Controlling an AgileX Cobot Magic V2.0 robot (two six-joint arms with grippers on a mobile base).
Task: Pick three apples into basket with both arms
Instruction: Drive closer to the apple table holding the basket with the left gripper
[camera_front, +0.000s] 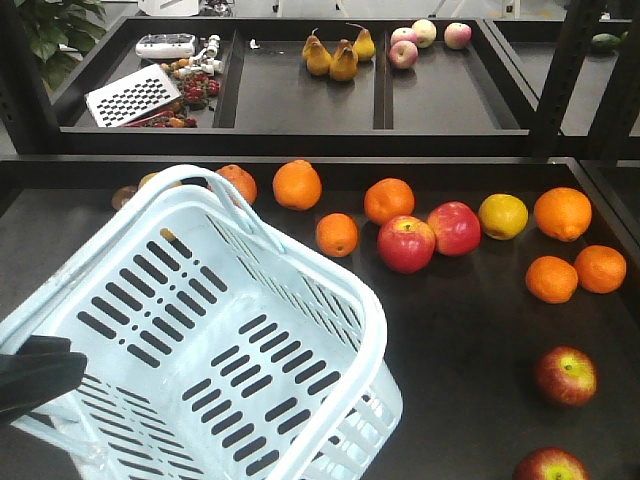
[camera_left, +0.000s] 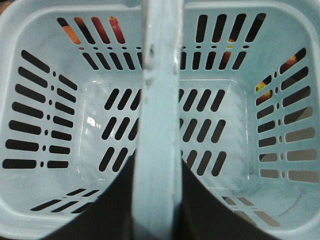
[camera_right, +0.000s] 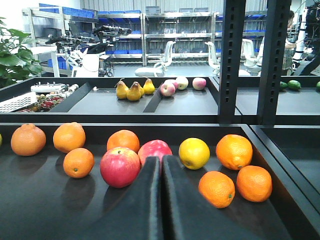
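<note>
My left gripper (camera_left: 157, 200) is gripping basket (camera_front: 340, 280) handle (camera_left: 159, 100); my fingers (camera_left: 110, 215) are pressing it from both sides. Basket is sitting tilted in lower left of front view. My right gripper (camera_right: 161, 190) is holding nothing; its fingers (camera_right: 145, 200) are touching each other, lower centre of wrist view. Two dark apples (camera_front: 565, 375) are lying lower right, well apart from basket.

Left fingers (camera_left: 110, 215) clamp the basket handle (camera_left: 160, 125) — right fingers (camera_right: 142, 200) pressed together.
</note>
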